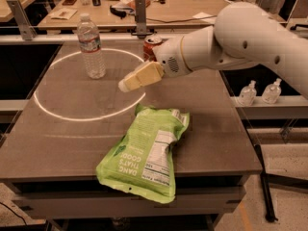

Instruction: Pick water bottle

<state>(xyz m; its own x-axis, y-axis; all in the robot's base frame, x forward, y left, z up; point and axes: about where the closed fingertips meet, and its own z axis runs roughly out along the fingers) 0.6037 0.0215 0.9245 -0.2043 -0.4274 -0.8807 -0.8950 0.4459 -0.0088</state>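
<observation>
The water bottle (91, 47) stands upright at the back left of the grey table, clear and ribbed, with a white cap and a blue-red-white label band. My gripper (126, 84) reaches in from the right on a white arm. It hovers above the table's middle, to the right of the bottle and a little nearer to me, apart from it. Its cream-coloured fingers (139, 77) point left toward the bottle and hold nothing.
A red cola can (151, 46) stands at the back, partly behind my arm. A green snack bag (147, 155) lies flat at the front middle. A white circle (48, 114) is marked on the table (216, 138). Two small pump bottles (260, 91) sit on a ledge to the right.
</observation>
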